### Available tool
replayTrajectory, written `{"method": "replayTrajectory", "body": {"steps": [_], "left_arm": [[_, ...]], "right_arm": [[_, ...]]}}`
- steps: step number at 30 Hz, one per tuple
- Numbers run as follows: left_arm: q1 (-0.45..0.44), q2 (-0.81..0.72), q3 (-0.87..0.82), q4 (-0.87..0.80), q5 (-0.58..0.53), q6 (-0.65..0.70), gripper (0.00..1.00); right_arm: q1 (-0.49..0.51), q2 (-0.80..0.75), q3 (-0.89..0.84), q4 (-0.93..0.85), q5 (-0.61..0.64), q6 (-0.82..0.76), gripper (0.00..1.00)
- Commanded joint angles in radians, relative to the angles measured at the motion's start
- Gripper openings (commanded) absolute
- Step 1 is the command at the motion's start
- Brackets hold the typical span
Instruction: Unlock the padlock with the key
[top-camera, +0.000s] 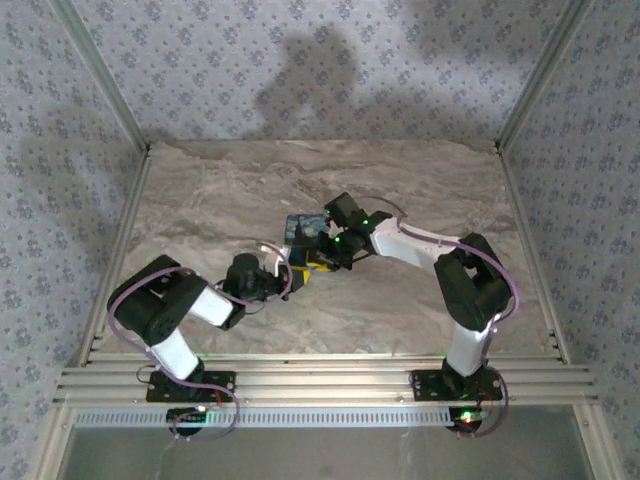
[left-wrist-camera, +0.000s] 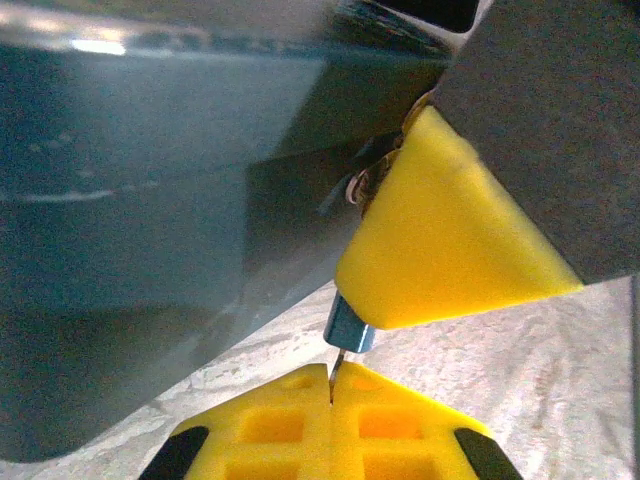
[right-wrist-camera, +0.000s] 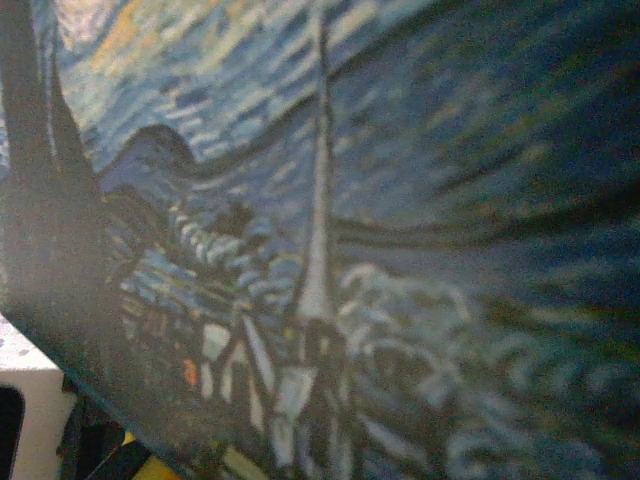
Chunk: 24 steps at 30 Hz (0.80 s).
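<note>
A dark-blue block with a swirl print sits mid-table between both arms. Its print is pressed close up in the right wrist view (right-wrist-camera: 350, 200), and it looms as a dark slab (left-wrist-camera: 150, 200) in the left wrist view. My left gripper (left-wrist-camera: 331, 375) is shut, its yellow pads pinching the key (left-wrist-camera: 348, 326), whose thin metal blade reaches up to the blue-grey padlock's underside. My right gripper (top-camera: 325, 250) is closed on the padlock, with one yellow finger (left-wrist-camera: 450, 240) lying against the block. In the top view my left gripper (top-camera: 297, 275) is just below and left of the padlock.
The marble tabletop (top-camera: 420, 180) is ringed by patterned walls and metal corner posts (top-camera: 130, 130). Aluminium rails (top-camera: 320, 380) run along the near edge by the arm bases.
</note>
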Motion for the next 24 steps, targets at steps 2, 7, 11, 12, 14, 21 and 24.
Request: {"method": "replayTrajectory", "body": {"steps": [2, 7, 11, 12, 14, 21, 24], "left_arm": [[-0.105, -0.026, -0.023, -0.008, -0.225, 0.181, 0.00], [-0.226, -0.078, -0.037, -0.084, -0.431, 0.274, 0.00], [-0.224, -0.098, -0.033, -0.099, -0.427, 0.249, 0.00], [-0.220, -0.098, -0.033, -0.097, -0.412, 0.239, 0.00], [-0.216, -0.097, -0.033, -0.096, -0.395, 0.221, 0.00], [-0.211, -0.079, -0.040, -0.107, -0.379, 0.185, 0.00], [-0.211, -0.075, -0.043, -0.122, -0.375, 0.175, 0.00]], "right_arm": [[0.040, 0.020, -0.076, 0.067, -0.057, 0.098, 0.00], [0.068, 0.023, -0.091, 0.087, -0.040, 0.125, 0.04], [0.087, 0.014, -0.091, 0.079, -0.022, 0.123, 0.22], [0.090, 0.005, -0.094, 0.076, -0.010, 0.124, 0.32], [0.096, -0.019, -0.103, 0.070, 0.019, 0.122, 0.47], [0.109, -0.155, -0.155, 0.045, 0.156, 0.140, 0.63], [0.109, -0.209, -0.189, 0.054, 0.213, 0.154, 0.64]]}}
